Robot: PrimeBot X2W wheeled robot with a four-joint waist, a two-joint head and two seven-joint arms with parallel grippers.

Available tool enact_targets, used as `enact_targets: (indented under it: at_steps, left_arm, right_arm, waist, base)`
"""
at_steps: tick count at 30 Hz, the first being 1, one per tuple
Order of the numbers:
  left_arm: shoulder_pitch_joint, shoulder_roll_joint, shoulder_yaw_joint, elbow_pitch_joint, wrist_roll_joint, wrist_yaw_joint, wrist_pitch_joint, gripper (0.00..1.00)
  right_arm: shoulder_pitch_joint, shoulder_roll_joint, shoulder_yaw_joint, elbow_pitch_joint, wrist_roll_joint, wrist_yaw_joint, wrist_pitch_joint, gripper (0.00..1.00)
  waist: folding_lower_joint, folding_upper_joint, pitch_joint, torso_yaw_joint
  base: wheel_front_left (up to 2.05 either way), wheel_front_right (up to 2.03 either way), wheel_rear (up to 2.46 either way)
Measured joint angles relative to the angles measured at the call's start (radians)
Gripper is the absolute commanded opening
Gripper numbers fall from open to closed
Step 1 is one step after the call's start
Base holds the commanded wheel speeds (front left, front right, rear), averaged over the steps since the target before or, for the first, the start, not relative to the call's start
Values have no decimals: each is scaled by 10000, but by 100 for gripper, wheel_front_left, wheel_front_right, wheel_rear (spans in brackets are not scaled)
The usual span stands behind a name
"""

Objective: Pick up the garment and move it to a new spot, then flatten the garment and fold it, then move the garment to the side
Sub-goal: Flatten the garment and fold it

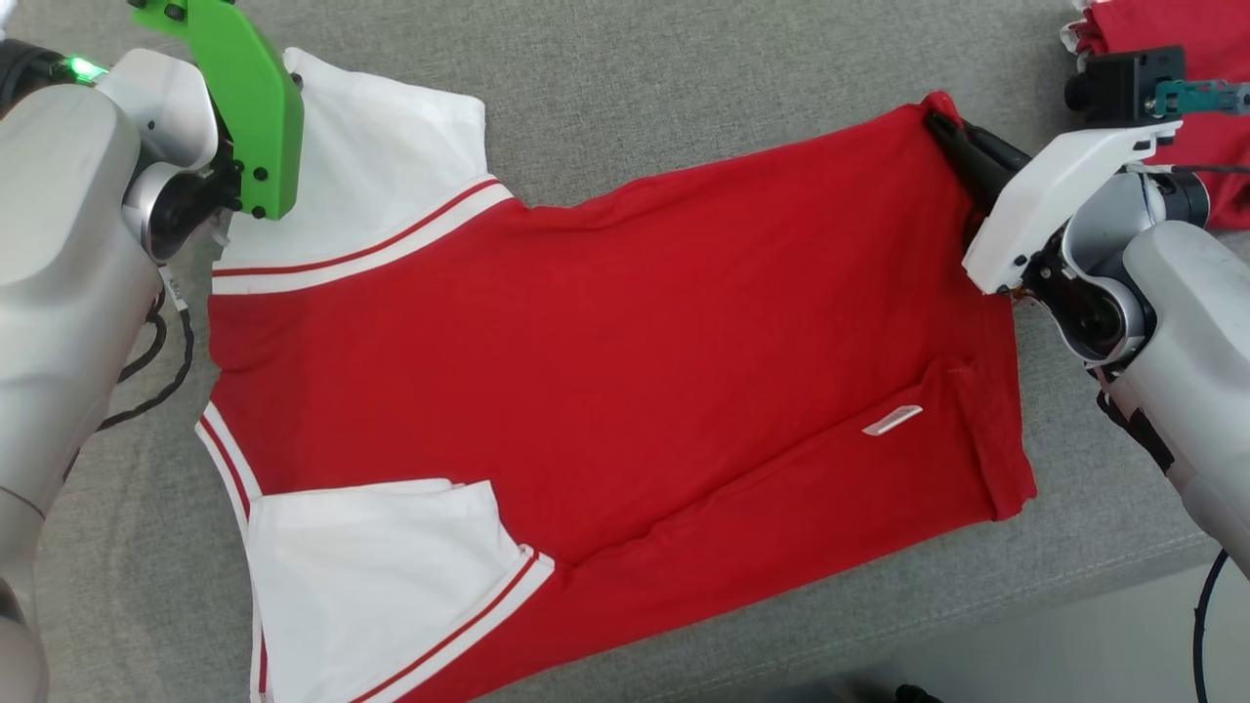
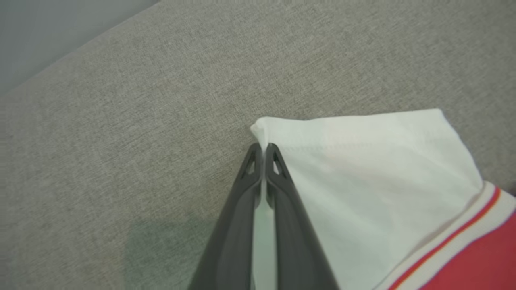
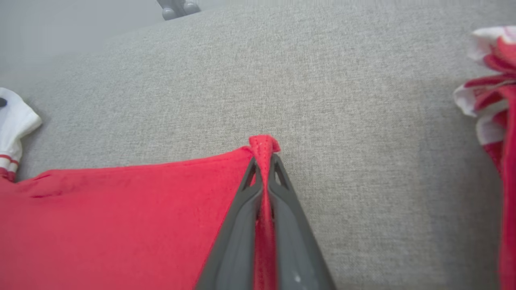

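The garment (image 1: 605,342) is a red shirt with white sleeves and red-striped trim, spread flat across the grey cushion. My left gripper (image 2: 263,151) is shut on the corner of the far white sleeve (image 2: 363,169), with white cloth pinched between its fingers. In the head view that gripper sits under its green mount, hidden, at the sleeve's upper left. My right gripper (image 3: 264,161) is shut on the shirt's far red hem corner (image 3: 264,145), which puckers up between the dark fingers (image 1: 962,146). The near white sleeve (image 1: 381,576) lies flat at the lower left.
A second red and white garment (image 1: 1182,59) lies bunched at the far right, close to my right arm (image 3: 492,100). The grey cushion (image 1: 684,88) stretches beyond the shirt; its front edge (image 1: 1074,596) runs along the lower right, with pale floor past it.
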Motion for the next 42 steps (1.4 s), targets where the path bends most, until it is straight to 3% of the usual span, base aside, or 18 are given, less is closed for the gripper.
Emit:
enact_targets:
  at_steps: [19,29,42]
  left_arm:
    - [548,508,-849,-656,-1409,-2,-903,0]
    - [1296,1492,-1822,-2780,-2652,-2,326,0]
    - [2576,2725,-2215,-4913,-4431,6,2002,0]
  right_arm:
    - [596,-353,865,828,646,2,-957,0]
    - [1005,-918,1582,830,920,0,-938,0]
    - [1460,-1354,2614,823,1446,0,-635,0]
  waist:
    - [-1,0,-1470,655]
    - [-2,0,-2305,1103]
    - [-1,0,-3249,1570]
  base:
    - [0,0,0]
    - [0,0,0]
    - [0,0,0]
